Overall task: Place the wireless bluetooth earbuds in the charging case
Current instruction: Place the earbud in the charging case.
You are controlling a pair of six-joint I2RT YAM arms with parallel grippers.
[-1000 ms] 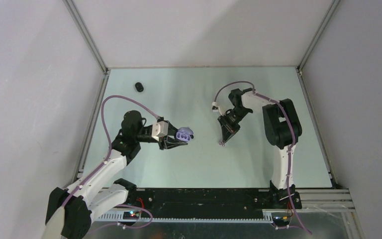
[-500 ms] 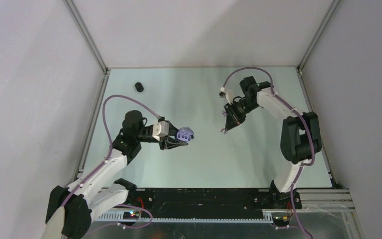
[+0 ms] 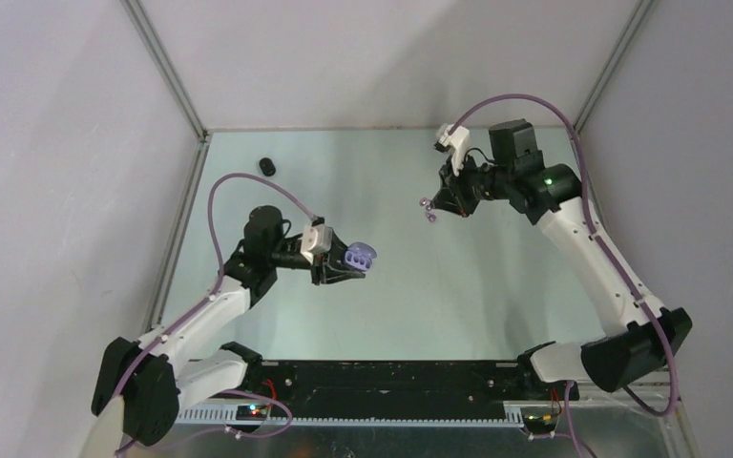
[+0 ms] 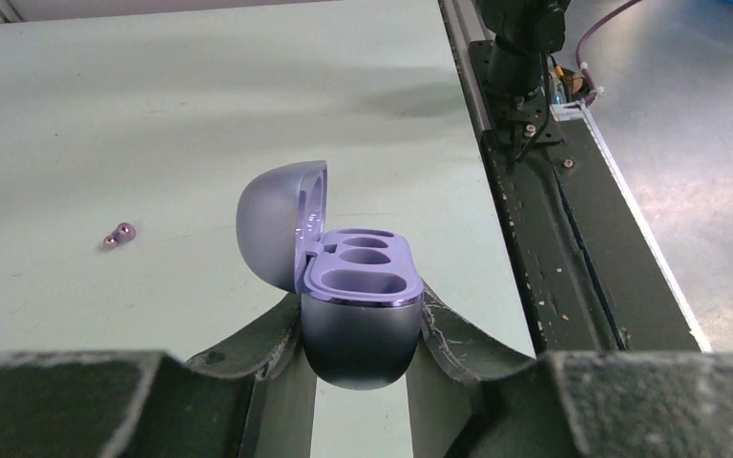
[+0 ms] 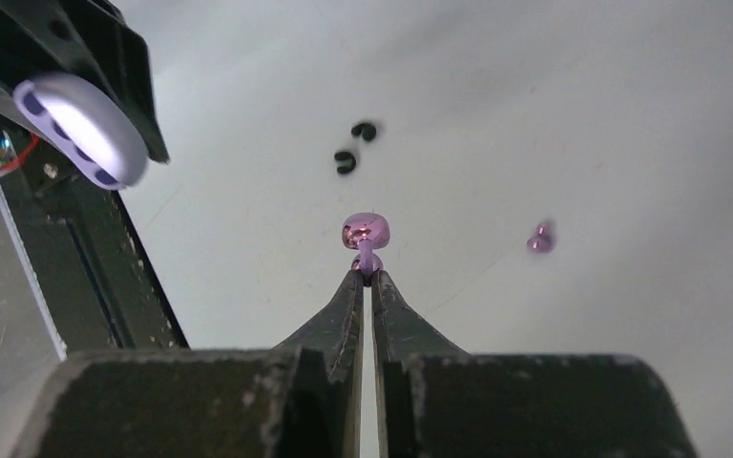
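My left gripper [image 3: 351, 264] [image 4: 361, 320] is shut on the charging case [image 3: 358, 254] [image 4: 360, 315], a pale purple case held upright off the table with its lid [image 4: 280, 227] open and its sockets empty. Above the table, my right gripper [image 3: 429, 203] [image 5: 366, 274] is shut on the stem of a pale purple earbud [image 5: 366, 231]. A second purple earbud [image 5: 539, 239] [image 4: 117, 236] lies on the table below it. Two black earbuds [image 5: 364, 131] [image 5: 345, 162] lie together on the table, and a small black case lies near the back left corner.
The enclosure's grey walls and metal frame posts [image 3: 167, 72] close in the pale green table [image 3: 382, 315]. A black rail [image 4: 534, 191] with the arm bases runs along the near edge.
My right gripper has lifted off the table with the purple earbud pinched in it. The left gripper has shifted slightly with the case.
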